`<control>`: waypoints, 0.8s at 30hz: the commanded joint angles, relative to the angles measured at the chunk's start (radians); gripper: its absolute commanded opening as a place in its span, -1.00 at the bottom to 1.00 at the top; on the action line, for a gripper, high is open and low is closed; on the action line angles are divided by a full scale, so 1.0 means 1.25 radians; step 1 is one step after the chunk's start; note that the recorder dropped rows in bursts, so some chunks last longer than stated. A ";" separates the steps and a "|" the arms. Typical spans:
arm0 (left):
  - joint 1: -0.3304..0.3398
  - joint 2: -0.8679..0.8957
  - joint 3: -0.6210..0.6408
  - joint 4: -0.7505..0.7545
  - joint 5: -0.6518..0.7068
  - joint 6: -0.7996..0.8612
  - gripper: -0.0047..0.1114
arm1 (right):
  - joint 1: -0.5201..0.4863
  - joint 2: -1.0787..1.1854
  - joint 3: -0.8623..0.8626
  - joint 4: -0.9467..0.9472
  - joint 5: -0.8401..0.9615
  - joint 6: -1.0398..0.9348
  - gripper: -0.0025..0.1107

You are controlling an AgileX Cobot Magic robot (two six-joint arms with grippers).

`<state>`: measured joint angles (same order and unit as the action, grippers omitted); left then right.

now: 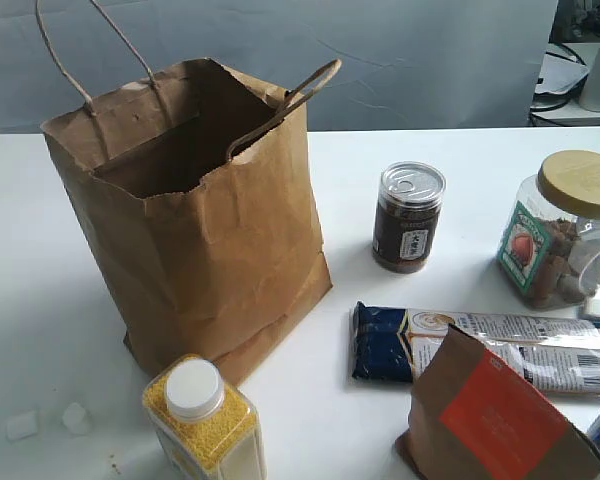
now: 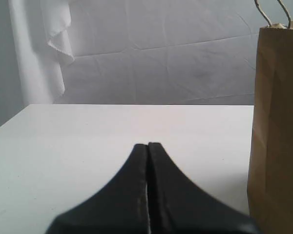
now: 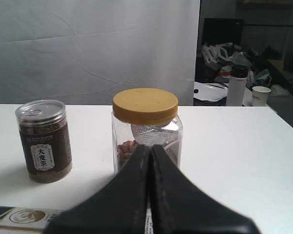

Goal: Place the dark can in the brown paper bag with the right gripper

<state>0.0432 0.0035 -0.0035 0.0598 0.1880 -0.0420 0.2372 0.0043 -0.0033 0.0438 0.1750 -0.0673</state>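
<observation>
The right gripper (image 3: 150, 146) had its jaws pressed together, empty, lined up on the tan-lidded jar (image 3: 145, 105), while the dark can (image 3: 43, 140) stood upright on the bench (image 1: 460, 150) between that jar and the brown paper bag (image 1: 220, 230). Advancing so, unspread and unshifted, they would likely knock the jar or topple the can.

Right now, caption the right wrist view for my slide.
Shut right tool faces the tan-lidded jar; the dark can stands beside it on the white table.
</observation>
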 commanded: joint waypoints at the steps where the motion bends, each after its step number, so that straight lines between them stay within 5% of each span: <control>1: -0.005 -0.003 0.003 0.002 -0.004 -0.003 -0.92 | -0.006 -0.003 0.003 0.008 -0.035 -0.004 -0.96; 15: -0.005 -0.003 0.003 0.002 -0.004 -0.003 -0.92 | -0.006 0.014 -0.027 0.043 -0.047 0.118 -0.96; 19: -0.005 -0.003 0.003 0.002 -0.004 -0.003 -0.92 | -0.001 0.158 -0.147 0.025 -0.008 0.279 -0.96; 24: -0.005 -0.003 0.003 0.002 -0.004 -0.003 -0.92 | 0.075 0.405 -0.346 -0.069 0.077 0.279 -0.96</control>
<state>0.0432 0.0035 -0.0035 0.0598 0.1880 -0.0420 0.2794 0.3527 -0.3150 0.0287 0.2143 0.2656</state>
